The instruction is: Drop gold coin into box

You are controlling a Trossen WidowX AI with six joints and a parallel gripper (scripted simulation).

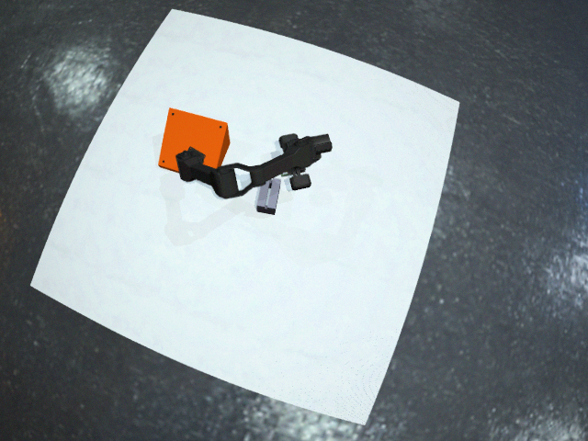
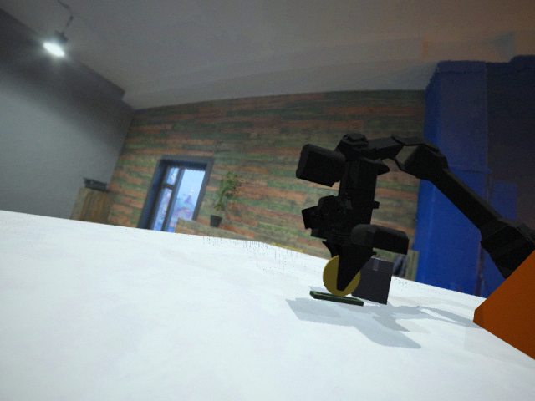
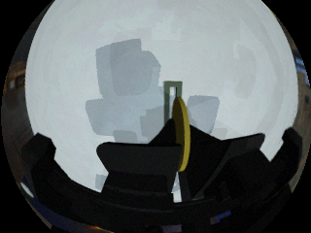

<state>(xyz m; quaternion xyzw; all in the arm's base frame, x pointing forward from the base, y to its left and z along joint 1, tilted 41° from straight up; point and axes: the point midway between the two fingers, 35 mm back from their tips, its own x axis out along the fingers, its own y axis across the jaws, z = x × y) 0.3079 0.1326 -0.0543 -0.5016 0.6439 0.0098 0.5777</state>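
Observation:
The gold coin [image 2: 329,276] [image 3: 181,112] stands upright, edge-on in the wrist view. My gripper [image 2: 341,288] [image 3: 174,122] is shut on it, one finger against each face. The coin's lower edge is at or barely above the dark-green holder [image 2: 319,296] [image 3: 166,103]; I cannot tell whether it is clear of it. In the wrist view the far end of the holder's slot shows beyond the coin. The closed grey box [image 1: 263,193] [image 2: 374,282] stands close by, behind and right of the holder in the exterior view, its slot running lengthwise along the lid.
The orange block [image 1: 197,132] [image 2: 514,312] lies under the arm's base end. The arm [image 1: 280,165] reaches from it over the end of the box, hiding part of the box and most of the holder from above. All stands on the white surface [image 1: 228,294].

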